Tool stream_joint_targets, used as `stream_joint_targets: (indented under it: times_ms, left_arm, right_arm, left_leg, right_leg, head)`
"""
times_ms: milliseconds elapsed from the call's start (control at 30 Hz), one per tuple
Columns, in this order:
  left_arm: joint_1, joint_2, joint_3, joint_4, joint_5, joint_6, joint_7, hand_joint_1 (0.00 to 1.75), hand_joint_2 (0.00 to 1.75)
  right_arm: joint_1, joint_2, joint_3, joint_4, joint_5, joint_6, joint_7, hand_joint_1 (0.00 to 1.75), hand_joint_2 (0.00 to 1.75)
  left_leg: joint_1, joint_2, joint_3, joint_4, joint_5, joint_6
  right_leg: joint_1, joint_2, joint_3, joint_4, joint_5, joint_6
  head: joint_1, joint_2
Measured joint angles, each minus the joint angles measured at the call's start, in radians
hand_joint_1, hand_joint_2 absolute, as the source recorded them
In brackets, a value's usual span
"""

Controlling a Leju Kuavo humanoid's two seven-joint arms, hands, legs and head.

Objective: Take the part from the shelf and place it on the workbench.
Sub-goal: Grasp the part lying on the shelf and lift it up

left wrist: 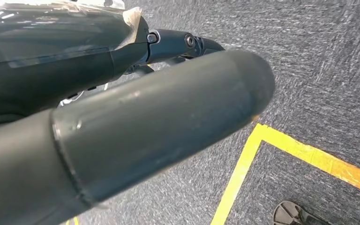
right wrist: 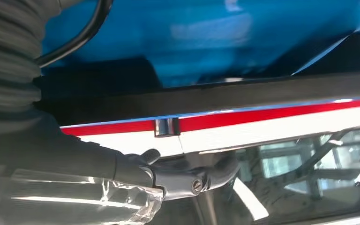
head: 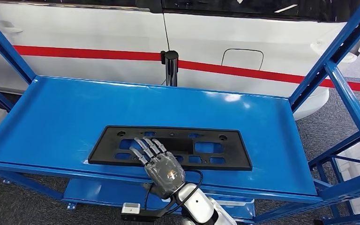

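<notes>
The robot's right hand [head: 161,165], fingers spread and holding nothing, reaches over the near edge of the black part [head: 171,146] lying flat on the blue shelf [head: 51,117], where a firm grip under that edge looks wise.

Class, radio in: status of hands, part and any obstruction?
Right hand over black part, fingers spread, no grip. Part flat on blue shelf. Left hand hanging above floor. Nothing obstructing.
</notes>
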Motion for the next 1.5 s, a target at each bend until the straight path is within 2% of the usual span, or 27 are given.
stream_joint_targets:
  times_ms: [200, 600, 967, 1333, 1467, 1500]
  left_arm:
    - [0.000, 0.003, 0.012, 0.000, -0.019, -0.005, -0.009, 0.00, 0.00]
    - [0.006, 0.004, 0.049, 0.000, -0.016, -0.002, -0.035, 0.00, 0.00]
    - [0.014, 0.004, 0.069, 0.000, -0.038, -0.013, -0.052, 0.00, 0.00]
    - [0.014, 0.004, 0.072, 0.000, -0.069, -0.028, -0.064, 0.00, 0.00]
    - [0.014, 0.008, 0.072, 0.000, -0.091, -0.043, -0.064, 0.00, 0.00]
    - [0.014, 0.009, 0.072, 0.000, -0.095, -0.047, -0.064, 0.00, 0.00]
  right_arm:
    - [0.015, 0.032, -0.072, 0.037, 0.021, -0.039, -0.010, 0.00, 1.75]
    - [0.044, 0.061, -0.122, 0.021, 0.019, -0.049, -0.032, 0.00, 1.75]
    - [0.051, 0.055, -0.172, -0.103, -0.013, -0.043, -0.054, 0.00, 1.75]
    - [0.069, 0.015, -0.173, -0.251, -0.029, -0.021, -0.064, 0.00, 1.75]
    - [0.076, 0.003, -0.172, -0.268, -0.007, 0.017, -0.053, 1.71, 1.75]
    - [0.077, 0.001, -0.171, -0.267, 0.002, 0.030, -0.047, 1.75, 1.75]
  left_leg:
    - [0.000, -0.002, 0.003, -0.001, -0.002, -0.002]
    - [0.000, -0.006, 0.003, -0.001, 0.004, 0.001]
    - [0.000, -0.004, 0.002, 0.000, 0.003, 0.000]
    - [0.000, -0.002, 0.002, -0.001, 0.001, -0.003]
    - [0.000, -0.002, 0.003, -0.001, 0.001, -0.003]
    - [0.000, -0.002, 0.003, -0.001, 0.001, -0.003]
  right_leg:
    - [0.000, -0.003, -0.006, 0.000, -0.007, -0.003]
    - [0.000, -0.005, -0.005, 0.000, -0.002, -0.006]
    - [0.000, -0.005, 0.001, 0.001, -0.001, -0.004]
    - [0.000, -0.004, 0.001, 0.001, -0.003, -0.004]
    - [0.000, -0.004, 0.001, 0.001, -0.003, -0.004]
    - [0.000, -0.004, 0.002, 0.001, -0.003, -0.004]
  head:
    - [0.000, 0.000]
    - [0.000, 0.000]
    - [0.000, 0.000]
    - [0.000, 0.000]
    - [0.000, 0.000]
    - [0.000, 0.000]
